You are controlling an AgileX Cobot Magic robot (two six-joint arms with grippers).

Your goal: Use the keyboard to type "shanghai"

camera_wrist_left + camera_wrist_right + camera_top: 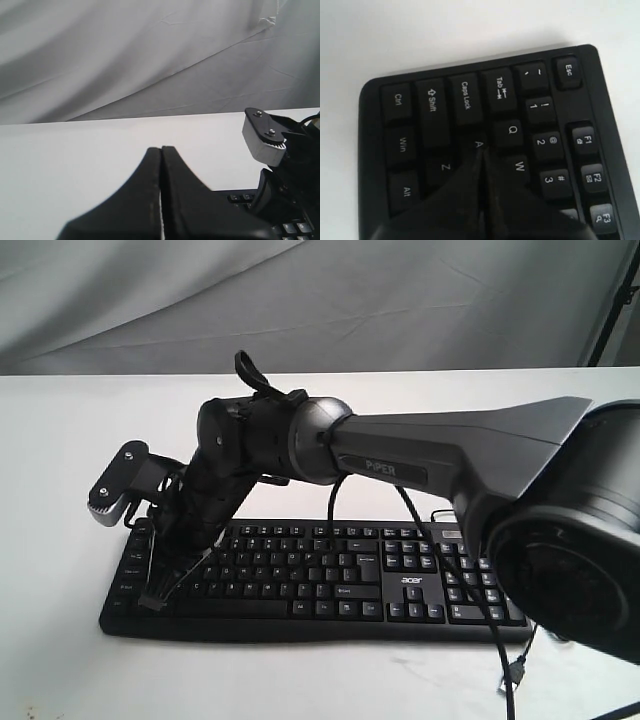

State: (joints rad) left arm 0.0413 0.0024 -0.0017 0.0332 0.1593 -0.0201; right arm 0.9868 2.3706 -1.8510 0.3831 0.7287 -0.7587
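The right gripper (481,167) is pinched tight, its tip at the A key (478,144). The keyboard (400,585) lies long-ways across the white table (60,440), and the other letters run toward the number end. A black wire (329,508) hangs over the middle keys. The left gripper (161,165), pinched tight too, sits farther off.

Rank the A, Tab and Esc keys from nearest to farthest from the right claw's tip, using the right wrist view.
1. A key: at the tip of the right claw, beside Caps Lock.
2. Tab key: next row, beside Q.
3. Esc key: at the corner of the keyboard.
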